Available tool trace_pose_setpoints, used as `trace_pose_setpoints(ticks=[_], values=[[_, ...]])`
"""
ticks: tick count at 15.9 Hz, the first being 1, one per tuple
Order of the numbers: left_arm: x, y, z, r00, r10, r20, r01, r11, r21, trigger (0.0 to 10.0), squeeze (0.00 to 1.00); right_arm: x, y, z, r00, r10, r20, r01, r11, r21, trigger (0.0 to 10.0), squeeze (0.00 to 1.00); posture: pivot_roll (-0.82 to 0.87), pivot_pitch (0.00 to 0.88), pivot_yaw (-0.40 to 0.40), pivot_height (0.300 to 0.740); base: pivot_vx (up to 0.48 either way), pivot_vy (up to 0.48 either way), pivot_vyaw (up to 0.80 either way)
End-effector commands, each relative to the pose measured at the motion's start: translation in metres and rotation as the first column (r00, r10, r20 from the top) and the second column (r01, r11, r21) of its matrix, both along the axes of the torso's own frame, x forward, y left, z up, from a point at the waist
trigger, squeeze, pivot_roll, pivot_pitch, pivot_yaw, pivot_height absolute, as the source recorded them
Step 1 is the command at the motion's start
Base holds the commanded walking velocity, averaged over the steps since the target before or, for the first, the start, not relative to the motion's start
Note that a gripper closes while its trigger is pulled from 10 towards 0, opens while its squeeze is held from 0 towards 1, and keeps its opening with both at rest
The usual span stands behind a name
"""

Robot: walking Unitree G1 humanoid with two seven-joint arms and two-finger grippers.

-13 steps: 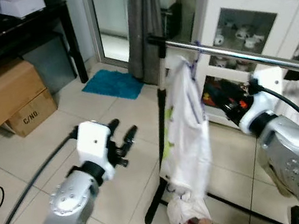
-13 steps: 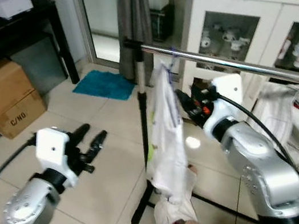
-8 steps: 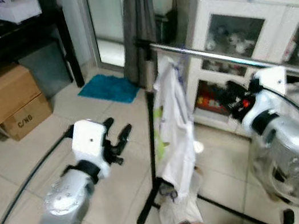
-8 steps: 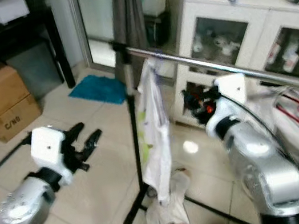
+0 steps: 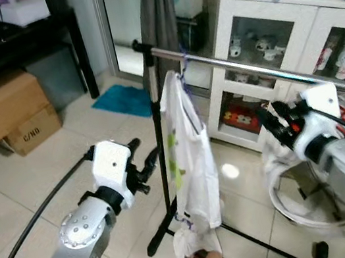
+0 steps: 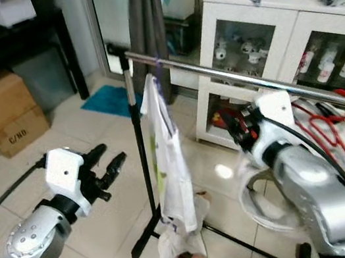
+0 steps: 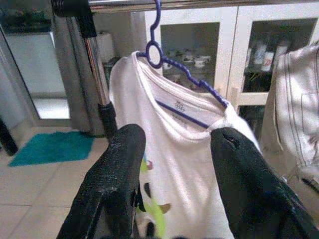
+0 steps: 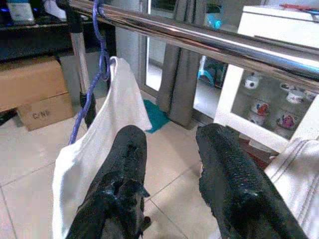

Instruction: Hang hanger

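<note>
The purple hanger hung by its hook from the chrome rail of the garment rack, close to the rail's end above the black upright post, and it carried a white T-shirt with green print that draped down to a bunched heap of cloth on the tiled floor. The left gripper was held in free air to the left of the post, at about mid-height of the shirt, apart from both shirt and hanger; its two black fingers stood spread with a clear gap, holding nothing, and in the left wrist view the hanger's hook and shoulder bar lay beyond that gap, straight ahead. The right gripper was raised on the opposite side of the shirt, just below the rail and in front of the white glass-door cabinet; its fingers were likewise parted and empty. In the right wrist view the hanger and shirt hung to the left of the fingers, not touching them, with the rail passing overhead. Another pale garment hung on the rail next to the right arm. Cardboard boxes and a teal mat lay on the floor further back, well apart from the rack
</note>
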State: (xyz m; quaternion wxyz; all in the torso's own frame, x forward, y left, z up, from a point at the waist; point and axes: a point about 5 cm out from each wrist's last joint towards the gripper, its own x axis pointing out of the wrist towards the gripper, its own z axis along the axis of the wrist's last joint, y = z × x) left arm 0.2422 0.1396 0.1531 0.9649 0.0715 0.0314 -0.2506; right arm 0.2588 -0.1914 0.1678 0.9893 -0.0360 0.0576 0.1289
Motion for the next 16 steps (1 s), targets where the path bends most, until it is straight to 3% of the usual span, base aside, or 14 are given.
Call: trace_pose_setpoints(ticks=[1, 2, 5, 6, 8, 12, 16], values=[[-0.001, 0.001, 0.003, 1.000, -0.012, 0.013, 0.012, 1.000, 0.016, 10.0, 0.00, -0.003, 0.003, 0.010, 0.999, 0.036, 0.024, -0.036, 0.999, 0.010, 10.0, 0.59, 0.08, 0.000, -0.056, 0.740, 0.000, -0.259, 0.00], [-0.001, 0.001, 0.002, 1.000, -0.018, 0.013, 0.017, 1.000, 0.017, 10.0, 0.00, -0.005, 0.000, 0.010, 1.000, 0.024, 0.010, -0.024, 1.000, 0.006, 10.0, 1.00, 0.08, 0.000, -0.054, 0.740, 0.000, -0.240, 0.00], [-0.003, -0.004, 0.001, 0.997, -0.074, -0.017, 0.074, 0.997, -0.005, 10.0, 0.00, -0.022, -0.012, 0.004, 0.996, -0.016, -0.084, 0.010, 0.997, -0.072, 10.0, 1.00, 0.07, 0.000, -0.051, 0.740, 0.000, 0.000, 0.00], [-0.009, -0.009, 0.001, 0.985, -0.170, -0.026, 0.170, 0.985, -0.007, 10.0, 0.00, -0.028, -0.023, 0.003, 0.991, -0.078, -0.113, 0.066, 0.992, -0.109, 10.0, 1.00, 0.06, 0.000, -0.046, 0.740, 0.000, 0.000, 0.00], [-0.014, -0.013, 0.002, 0.964, -0.263, -0.034, 0.263, 0.965, -0.007, 10.0, 0.00, -0.031, -0.039, 0.005, 0.971, -0.206, -0.124, 0.185, 0.969, -0.165, 10.0, 1.00, 0.05, 0.000, -0.038, 0.740, 0.000, 0.000, 0.00], [-0.019, -0.020, 0.001, 0.921, -0.383, -0.075, 0.383, 0.924, -0.017, 10.0, 0.00, -0.034, -0.060, 0.011, 0.927, -0.355, -0.122, 0.316, 0.913, -0.256, 10.0, 1.00, 0.05, 0.000, -0.036, 0.740, 0.000, 0.000, 0.00], [-0.021, -0.017, 0.000, 0.899, -0.426, -0.104, 0.427, 0.904, -0.020, 10.0, 0.00, -0.040, -0.073, 0.020, 0.914, -0.383, -0.136, 0.329, 0.893, -0.307, 10.0, 1.00, 0.04, 0.000, -0.036, 0.740, 0.000, 0.000, 0.00]])
